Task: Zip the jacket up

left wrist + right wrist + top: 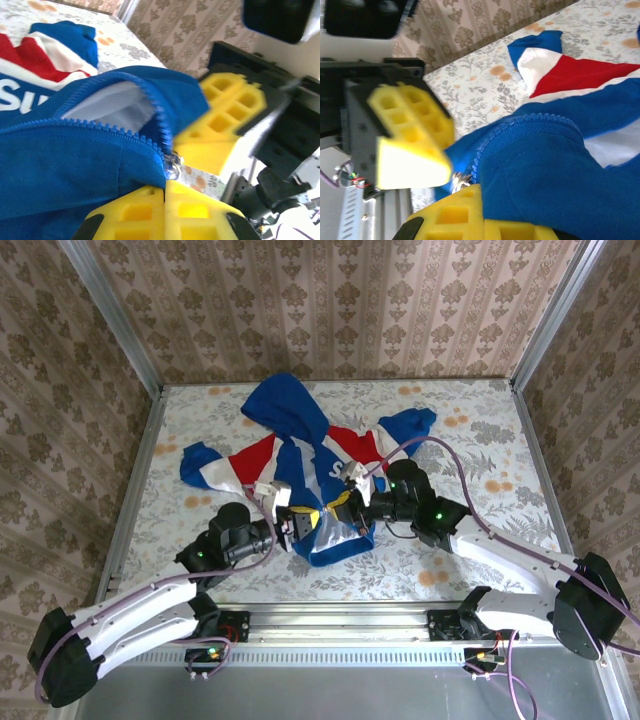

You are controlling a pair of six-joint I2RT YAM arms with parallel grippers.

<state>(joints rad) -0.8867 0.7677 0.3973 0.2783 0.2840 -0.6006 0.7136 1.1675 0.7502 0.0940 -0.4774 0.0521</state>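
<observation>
Floral tabletop [480, 440] underneath. Found the jacket [300, 430] spread across it. Saw left gripper [298, 521] and right gripper [350, 509] both pinched tight on jacket's hem, flanking the zipper [115, 131].

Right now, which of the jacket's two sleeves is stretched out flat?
Both: the sleeve on the left arm's side stretches out flat from the jacket, red and white panels showing. The other sleeve is stretched out too, red and white with a blue end.

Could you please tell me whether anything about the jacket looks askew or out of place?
Yes: the jacket lies crooked and rumpled, zipper open, white lining showing, hem bunched between the left end effector and the right end effector.
</observation>
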